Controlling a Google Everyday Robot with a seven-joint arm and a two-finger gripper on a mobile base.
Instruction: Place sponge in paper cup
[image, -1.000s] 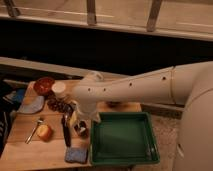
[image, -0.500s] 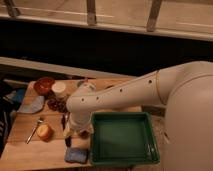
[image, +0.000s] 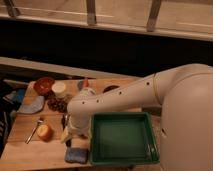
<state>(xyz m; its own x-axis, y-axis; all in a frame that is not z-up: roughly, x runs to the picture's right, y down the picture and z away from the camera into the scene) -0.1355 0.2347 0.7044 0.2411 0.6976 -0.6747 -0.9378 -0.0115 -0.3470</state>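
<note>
The small soft blue sponge lies on the wooden counter, just left of the big green plastic tray. The claw hangs just above it; I cannot tell if it is open or closed. This looks like the grabbing step: go down, pinch, then carry it to the little white paper cup, far back left of the tray.

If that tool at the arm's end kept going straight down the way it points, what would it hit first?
Probably the blue sponge, right below the tool at the table's front edge; depth is unclear.
</note>
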